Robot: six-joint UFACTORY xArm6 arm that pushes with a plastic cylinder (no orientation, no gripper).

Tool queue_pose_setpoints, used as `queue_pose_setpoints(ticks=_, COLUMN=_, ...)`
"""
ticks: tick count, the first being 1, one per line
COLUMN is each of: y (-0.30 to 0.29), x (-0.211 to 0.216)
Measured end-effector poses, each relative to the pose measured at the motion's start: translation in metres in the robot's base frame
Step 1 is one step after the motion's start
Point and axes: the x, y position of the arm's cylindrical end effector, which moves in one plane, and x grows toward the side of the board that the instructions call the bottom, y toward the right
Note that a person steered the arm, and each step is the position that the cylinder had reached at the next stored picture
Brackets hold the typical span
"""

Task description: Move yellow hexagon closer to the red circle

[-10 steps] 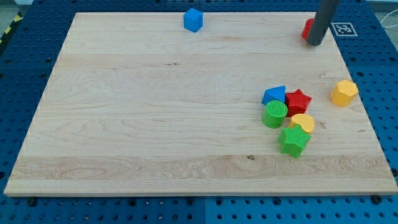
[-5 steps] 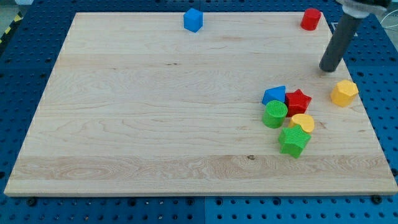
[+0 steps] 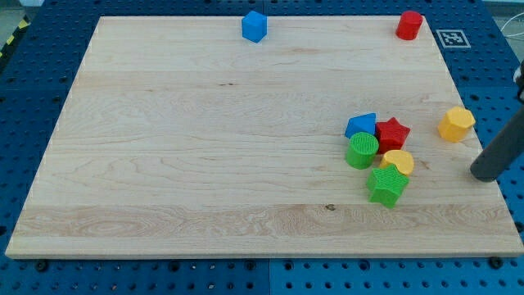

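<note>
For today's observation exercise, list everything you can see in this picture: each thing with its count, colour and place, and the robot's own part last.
Wooden board: one, light wood, fills most of the view.
Cube: one, blue, top edge, left of centre.
Red circle: one, red, top right corner.
Yellow hexagon: one, yellow, right edge.
Blue block, red star, green cylinder, yellow block, green star: one each, clustered right of centre.
Marker tag: one, black and white, off the board's top right.
My tip: one, dark rod, below and right of the yellow hexagon, apart from it.
</note>
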Motion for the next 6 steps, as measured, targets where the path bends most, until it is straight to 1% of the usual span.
queue_pose_setpoints(ticks=3, y=-0.023, x=-0.071)
queue_pose_setpoints(ticks=6, y=-0.032, x=-0.142)
